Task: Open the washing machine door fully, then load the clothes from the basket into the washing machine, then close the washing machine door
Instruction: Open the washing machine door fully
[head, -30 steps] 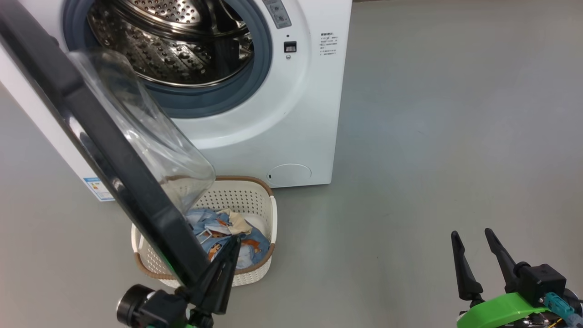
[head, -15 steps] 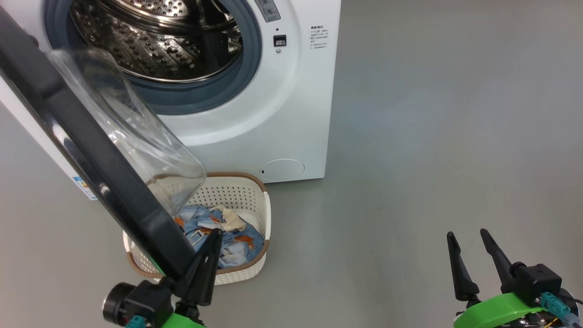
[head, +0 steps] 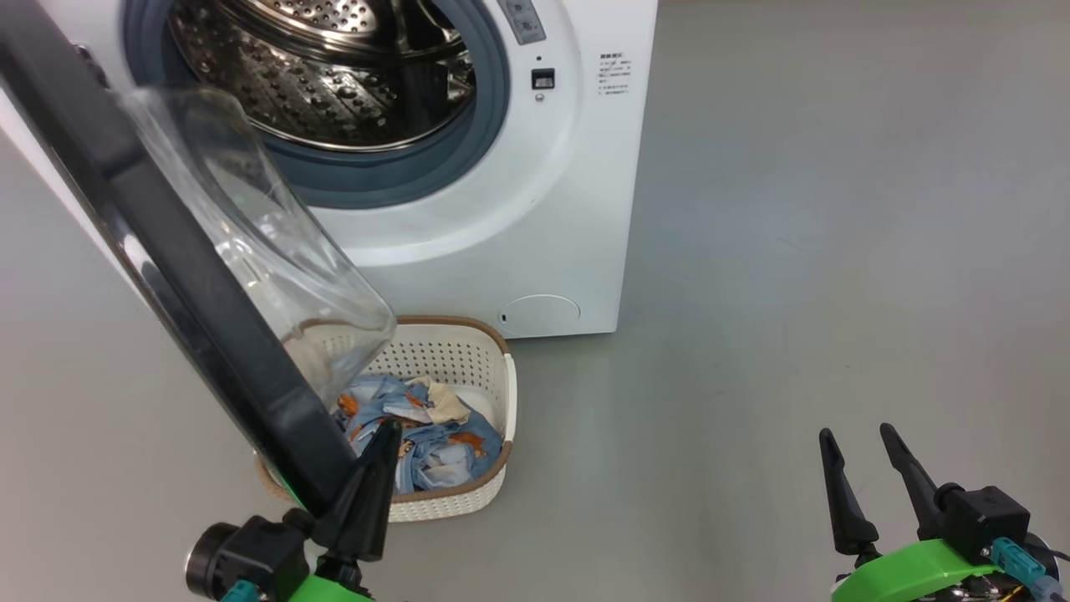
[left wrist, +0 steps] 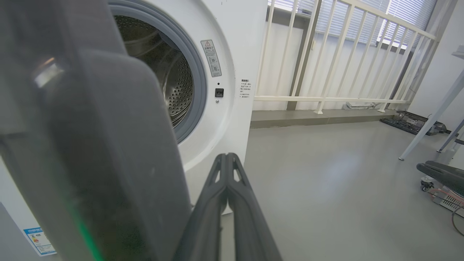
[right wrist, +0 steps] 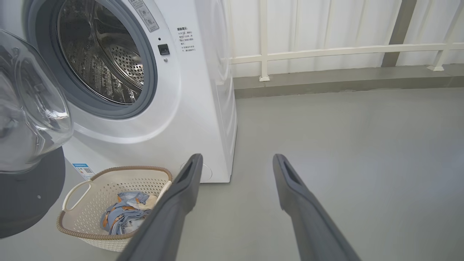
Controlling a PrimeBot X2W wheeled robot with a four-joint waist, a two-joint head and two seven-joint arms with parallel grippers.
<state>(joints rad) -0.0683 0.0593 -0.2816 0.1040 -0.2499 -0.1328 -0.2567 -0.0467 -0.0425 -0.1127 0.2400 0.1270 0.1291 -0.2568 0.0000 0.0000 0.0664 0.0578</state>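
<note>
Resting beside washing machine door point(head: 192, 293): left gripper point(head: 388, 428), pinched together, empty
Hovering: right gripper point(head: 856, 431), spread apart
Lying in basket point(head: 456, 321): clothes point(head: 426, 443)

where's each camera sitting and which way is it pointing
Head: on the head, facing down and forward at the washing machine, its open door and the basket; left claw and right claw show below.
Left wrist: along the shut left claw, door close alongside.
Right wrist: along the open right claw toward washing machine and basket.
All three share the drum.
</note>
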